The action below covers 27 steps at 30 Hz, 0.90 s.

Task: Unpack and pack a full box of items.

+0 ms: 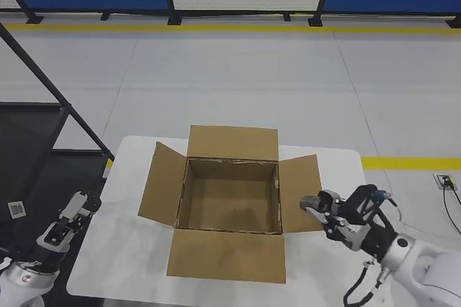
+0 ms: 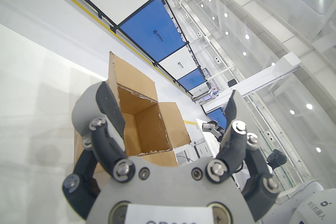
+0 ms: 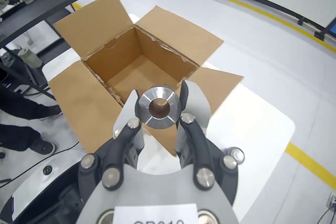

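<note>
One cardboard box point(image 1: 227, 199) on the bench point(image 1: 131, 253), one metal piece, two grippers. There's also a small round item on the bench.

The box sits mid-bench, plain brown, its top open four ways: far flap point(image 1: 232, 142) standing over the bench's far edge, near flap point(image 1: 227, 255) folded down toward the front edge, left flap point(image 1: 160, 184) and right flap point(image 1: 298, 192) splayed out to the sides. From the right wrist view the box point(image 3: 136, 72) shows ragged, torn rims along the inner walls, a half-moon notch in one wall, and bare cardboard floor inside.

Over on the right, the right gripper point(image 1: 313, 204) is pinching the metal piece point(image 1: 309, 203), and up close that metal piece point(image 3: 159, 110) is a short silver cylinder with a round bore through the middle and thin slits cut across its face. The right gripper point(image 3: 159, 93) has it squeezed between both fingers, held in the air above the outer end of the right flap, toward the bench's right edge.

On the other side, the left gripper point(image 1: 83, 204) sits just off the bench's left edge, well apart from the box. In its own view the left gripper point(image 2: 168, 99) has its fingers spread wide with nothing between them, and the box point(image 2: 147, 125) is framed in that gap.
</note>
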Available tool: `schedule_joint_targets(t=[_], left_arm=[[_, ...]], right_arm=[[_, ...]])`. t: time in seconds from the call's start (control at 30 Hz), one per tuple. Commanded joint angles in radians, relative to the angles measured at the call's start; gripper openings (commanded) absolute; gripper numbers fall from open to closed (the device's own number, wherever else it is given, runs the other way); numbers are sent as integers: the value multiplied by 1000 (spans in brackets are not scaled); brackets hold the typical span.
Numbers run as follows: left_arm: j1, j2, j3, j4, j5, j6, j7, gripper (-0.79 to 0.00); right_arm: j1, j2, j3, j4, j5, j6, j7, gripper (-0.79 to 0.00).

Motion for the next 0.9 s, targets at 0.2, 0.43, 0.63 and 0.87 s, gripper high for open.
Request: schedule_joint_targets(t=[0.2,0.43,0.63,0.87], left_arm=[[0,0,0,0,0,0,0,0],[0,0,0,0,0,0,0,0],[0,0,0,0,0,0,0,0],[0,0,0,0,0,0,0,0]], right_arm=[[436,-79,-575,388,-194,175,26,-785],[742,-214,-893,758,-223,349,-21,-785],[893,-325,-1022,1055,-180,416,-40,-785],[980,-417,-1056,1364,-58,359,-72,-785]])
